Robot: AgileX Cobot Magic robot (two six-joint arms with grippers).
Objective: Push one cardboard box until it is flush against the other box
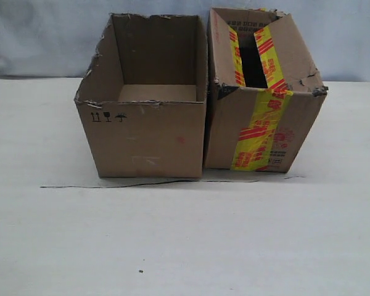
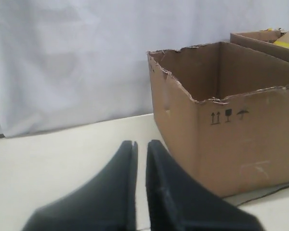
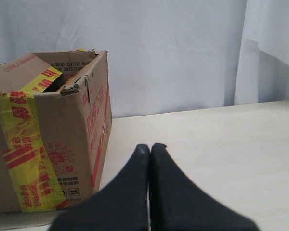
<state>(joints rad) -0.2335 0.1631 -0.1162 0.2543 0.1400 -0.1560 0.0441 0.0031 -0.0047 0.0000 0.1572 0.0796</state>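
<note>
cardboard box (image 1: 145, 139): left on the table (image 1: 185, 240), top open, right side touching the other box (image 1: 234, 132)
other box: right, yellow-taped
left gripper (image 2: 141, 147): fingers nearly together, thin slit, empty, apart from the cardboard box
right gripper (image 3: 150, 149): fingers pressed together, empty, apart from the other box

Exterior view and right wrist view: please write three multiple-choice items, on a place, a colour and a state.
1. In the exterior view, the plain brown topless cardboard box stands where from the brown taped carton? A behind; B left; C right.
2. That carton's tape is: A blue; B white; C yellow with red print.
3. The black right gripper is: A shut, empty; B gripping a box; C wide open.
1 B: it fills the view's left half. 2 C: a yellow strip crosses top and front. 3 A: its fingers meet, nothing between.
</note>
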